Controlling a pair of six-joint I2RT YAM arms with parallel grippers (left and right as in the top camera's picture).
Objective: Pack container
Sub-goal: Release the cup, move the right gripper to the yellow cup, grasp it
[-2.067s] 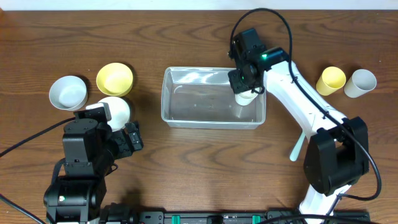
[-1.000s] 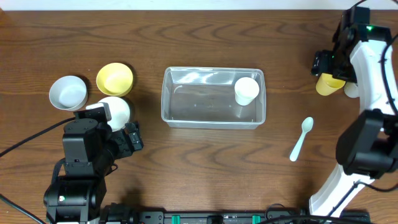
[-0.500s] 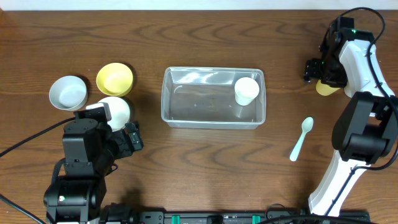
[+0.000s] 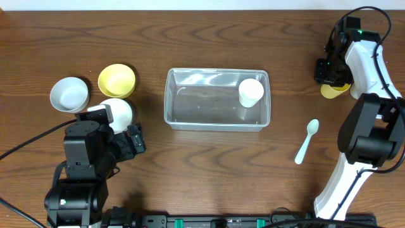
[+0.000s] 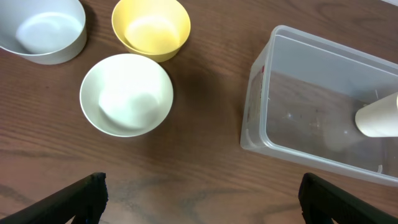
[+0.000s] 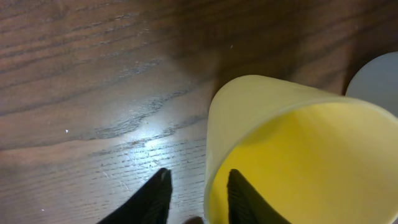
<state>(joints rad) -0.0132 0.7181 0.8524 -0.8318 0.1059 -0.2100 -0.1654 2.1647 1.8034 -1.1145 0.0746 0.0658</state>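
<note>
1. A dark brown, wood-grain worktop (image 4: 209,164) fills nearly the whole overhead view, its grain running left to right.
2. A narrow pale strip (image 4: 190,4) lies along the top edge, beyond the worktop's far side; what it belongs to cannot be told.
3. Bright light leaves a soft white sheen (image 6: 140,134) on the wood in the right wrist view.
4. A dark rail (image 4: 209,221) with green fittings lines the near edge.
</note>
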